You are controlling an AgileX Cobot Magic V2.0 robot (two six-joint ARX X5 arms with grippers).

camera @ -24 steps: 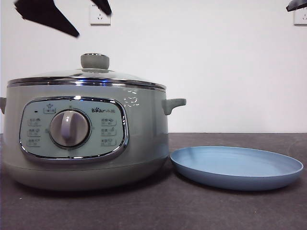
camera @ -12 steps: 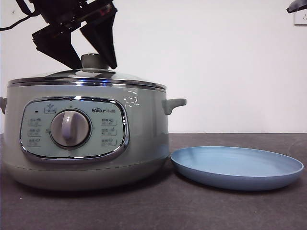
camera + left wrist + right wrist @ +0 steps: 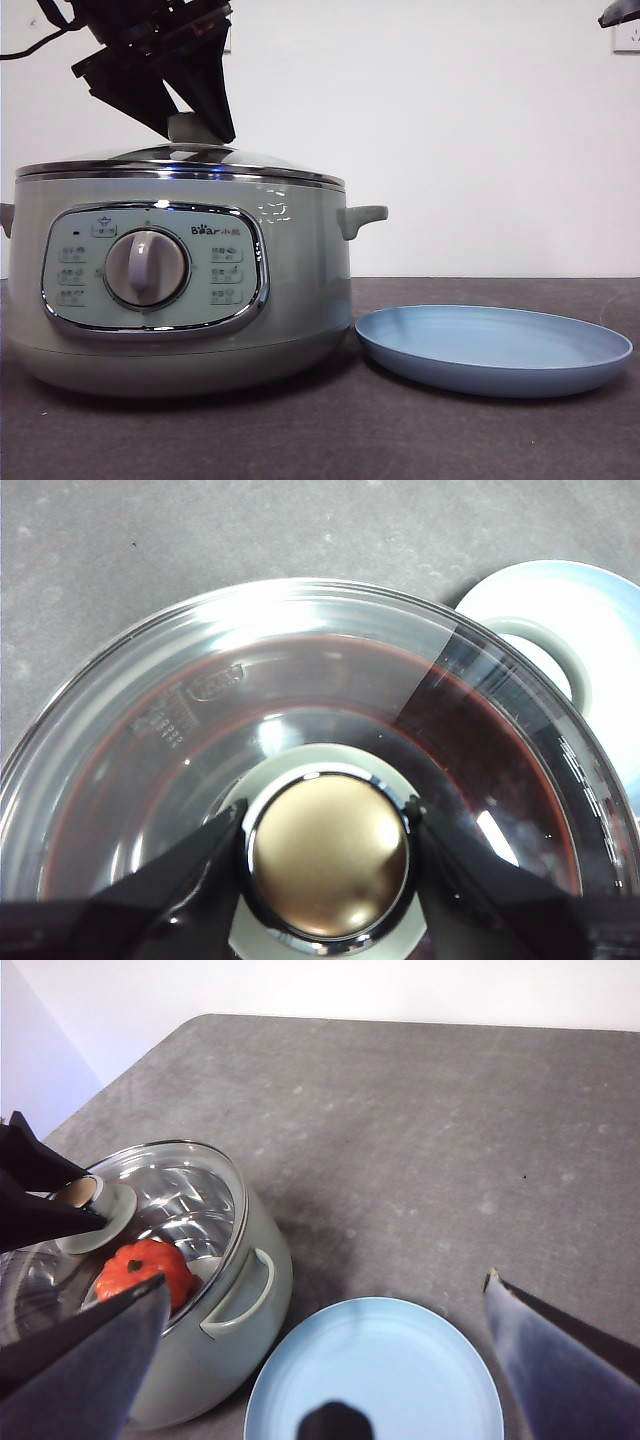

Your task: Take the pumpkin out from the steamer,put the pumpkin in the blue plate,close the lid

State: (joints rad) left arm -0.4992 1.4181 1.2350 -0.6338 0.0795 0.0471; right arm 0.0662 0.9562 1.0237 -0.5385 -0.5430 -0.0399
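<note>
both jaws of the left gripper [image 3: 325,855], apart half a second ago, now touch the knob of the lid [image 3: 300,710], which remains on the steamer [image 3: 180,290] over the pumpkin [image 3: 145,1270]; the lift can begin.

Steamer [image 3: 180,290]: pale sage green, chrome-rimmed panel, grey dial. Lid [image 3: 300,730]: clear glass, chrome rim, pale green knob with a shiny metal cap. Pumpkin [image 3: 145,1268]: orange-red, dark stem. Blue plate [image 3: 495,350]: plain matte light blue. Table [image 3: 420,1130]: mottled dark grey. Wall [image 3: 480,130]: white.
</note>
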